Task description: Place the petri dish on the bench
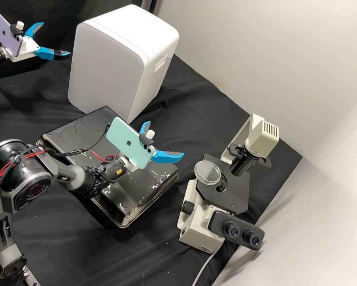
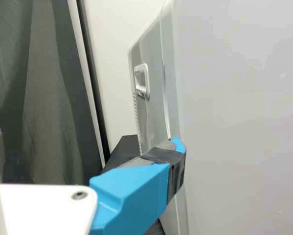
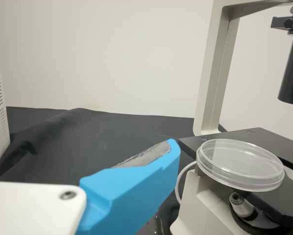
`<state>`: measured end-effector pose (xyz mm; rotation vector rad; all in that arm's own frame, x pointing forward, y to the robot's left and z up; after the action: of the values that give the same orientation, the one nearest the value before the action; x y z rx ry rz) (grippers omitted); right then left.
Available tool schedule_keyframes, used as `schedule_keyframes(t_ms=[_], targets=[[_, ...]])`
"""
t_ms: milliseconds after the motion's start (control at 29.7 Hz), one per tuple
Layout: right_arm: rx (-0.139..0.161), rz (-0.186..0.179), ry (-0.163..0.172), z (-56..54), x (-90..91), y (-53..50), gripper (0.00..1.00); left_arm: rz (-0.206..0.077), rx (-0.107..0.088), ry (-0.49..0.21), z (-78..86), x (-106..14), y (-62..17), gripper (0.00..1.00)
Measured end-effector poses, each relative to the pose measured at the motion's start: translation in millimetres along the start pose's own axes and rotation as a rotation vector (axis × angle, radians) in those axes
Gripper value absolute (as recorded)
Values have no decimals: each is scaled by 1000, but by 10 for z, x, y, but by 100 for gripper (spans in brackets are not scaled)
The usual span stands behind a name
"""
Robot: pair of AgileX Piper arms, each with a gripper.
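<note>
A clear round petri dish [image 1: 207, 172] [image 3: 240, 164] rests on the black stage of a cream microscope [image 1: 210, 222] [image 3: 217, 73], overhanging the stage's left edge. My right gripper [image 1: 164, 140] hovers open and empty just left of the dish, above a black tray; one of its blue fingers [image 3: 136, 181] points toward the dish with a small gap between them. My left gripper [image 1: 55, 38] [image 2: 82, 142] hangs open at the far back left, beside a white appliance, holding nothing.
The tall white appliance [image 1: 122, 59] [image 2: 234, 98] stands at the back centre. A scuffed black tray [image 1: 118, 198] lies under the right arm. The microscope's eyepieces [image 1: 242, 234] face the front. Black cloth [image 1: 194, 103] covers the bench; a light wall borders the right side.
</note>
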<state>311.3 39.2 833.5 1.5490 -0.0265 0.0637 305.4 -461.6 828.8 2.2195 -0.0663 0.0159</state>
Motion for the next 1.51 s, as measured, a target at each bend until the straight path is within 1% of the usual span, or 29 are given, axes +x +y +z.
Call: schedule_keyframes(t_ms=[370, 437, 471, 605, 706, 740, 773, 807, 840, 908, 941, 1042, 1143, 1210, 1244, 1311, 1345, 1412, 1513], targets=[[0, 0, 0, 0, 0, 0, 100, 0, 0, 0, 0, 0, 0, 100], [0, 0, 0, 0, 0, 0, 100, -1, 4, -5, 16, 0, -2, 100], [0, 0, 0, 0, 0, 0, 100, 0, -1, 1, 15, 0, -2, 100], [0, 0, 0, 0, 0, 0, 100, -3, -2, -21, 87, -11, -14, 100], [0, 0, 0, 0, 0, 0, 100, -9, -3, -46, 163, -46, -27, 100], [0, 0, 0, 0, 0, 0, 100, -10, 12, -64, 217, -78, -24, 100], [0, 0, 0, 0, 0, 0, 100, -13, 19, -72, 238, -98, -32, 100], [0, 0, 0, 0, 0, 0, 100, -11, 31, -92, 295, -134, -22, 100], [0, 0, 0, 0, 0, 0, 100, -10, 37, -105, 328, -162, -21, 100], [0, 0, 0, 0, 0, 0, 100, -5, 37, -132, 397, -217, -23, 100], [0, 0, 0, 0, 0, 0, 100, 3, 36, -143, 422, -243, -17, 100], [0, 0, 0, 0, 0, 0, 100, 22, 48, -193, 498, -324, -52, 100], [0, 0, 0, 0, 0, 0, 100, 22, 58, -221, 531, -399, -102, 100], [0, 0, 0, 0, 0, 0, 100, 14, 65, -257, 577, -481, -160, 100], [0, 0, 0, 0, 0, 0, 100, 16, 64, -267, 592, -509, -175, 100], [0, 0, 0, 0, 0, 0, 100, 17, 72, -292, 629, -576, -211, 100], [0, 0, 0, 0, 0, 0, 100, 15, 79, -312, 658, -617, -235, 100], [0, 0, 0, 0, 0, 0, 100, -1, 90, -339, 696, -685, -284, 100], [0, 0, 0, 0, 0, 0, 100, -40, 109, -383, 759, -801, -372, 100]])
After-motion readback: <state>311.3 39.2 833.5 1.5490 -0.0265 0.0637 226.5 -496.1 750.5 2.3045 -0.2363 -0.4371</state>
